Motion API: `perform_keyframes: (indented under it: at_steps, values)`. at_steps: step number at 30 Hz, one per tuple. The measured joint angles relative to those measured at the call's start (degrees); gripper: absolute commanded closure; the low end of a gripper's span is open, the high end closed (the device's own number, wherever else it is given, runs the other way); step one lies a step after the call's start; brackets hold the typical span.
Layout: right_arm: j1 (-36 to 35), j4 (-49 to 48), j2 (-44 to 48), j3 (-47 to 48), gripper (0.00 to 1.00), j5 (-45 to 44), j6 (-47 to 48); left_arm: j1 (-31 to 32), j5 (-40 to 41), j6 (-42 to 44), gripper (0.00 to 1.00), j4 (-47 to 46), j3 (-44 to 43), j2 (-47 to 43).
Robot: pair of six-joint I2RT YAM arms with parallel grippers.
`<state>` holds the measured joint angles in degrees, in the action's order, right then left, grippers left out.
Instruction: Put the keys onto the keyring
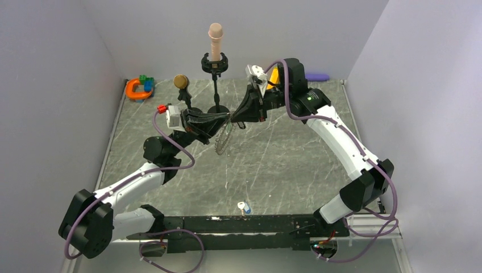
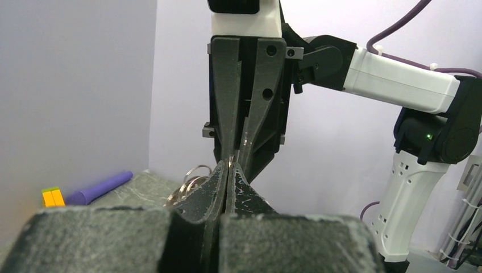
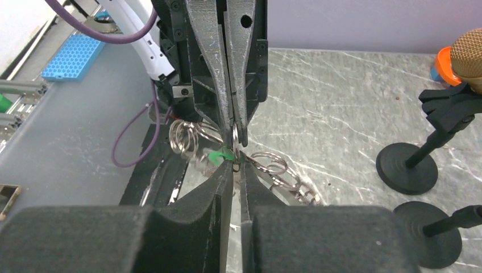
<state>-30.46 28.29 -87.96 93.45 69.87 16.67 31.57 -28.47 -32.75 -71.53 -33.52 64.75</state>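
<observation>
My two grippers meet tip to tip above the middle of the table. My left gripper (image 1: 223, 120) is shut on a thin ring of the keyring (image 1: 224, 142), whose chain of silver rings hangs below it. The rings show beside my left gripper's own tips (image 2: 228, 165) in the left wrist view (image 2: 190, 179). My right gripper (image 1: 236, 117) is slightly open, its tips (image 3: 236, 166) just beside the green key (image 3: 215, 157), whose green head sticks out to the left, touching the ring. More rings (image 3: 274, 165) dangle at the right. The red key is not seen.
A small key with a pale blue head (image 1: 243, 207) lies near the front edge. Two black microphone stands (image 1: 218, 109) (image 1: 193, 111) stand just behind the grippers; their bases (image 3: 407, 165) show at the right. An orange clamp (image 1: 136, 89) sits back left and a purple cylinder (image 1: 318, 77) back right.
</observation>
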Motion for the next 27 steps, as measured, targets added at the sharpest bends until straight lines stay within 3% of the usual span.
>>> perform_keyframes:
  at_steps: [5, 11, 27]
  values:
    - [0.44, 0.17, 0.02, -0.02, 0.72, 0.2, -0.44, 0.0, 0.09, 0.09, 1.0, -0.02, -0.24, -0.09]
    - [2.69, -1.84, 1.25, -1.33, 0.71, 1.03, -2.47, -0.17, 0.04, 0.04, 1.0, -0.04, -0.24, -0.63]
    - [2.21, -18.1, 2.14, -5.44, 0.7, 2.73, -15.61, -0.26, -0.17, -1.22, 1.0, -0.33, -0.24, -0.63]
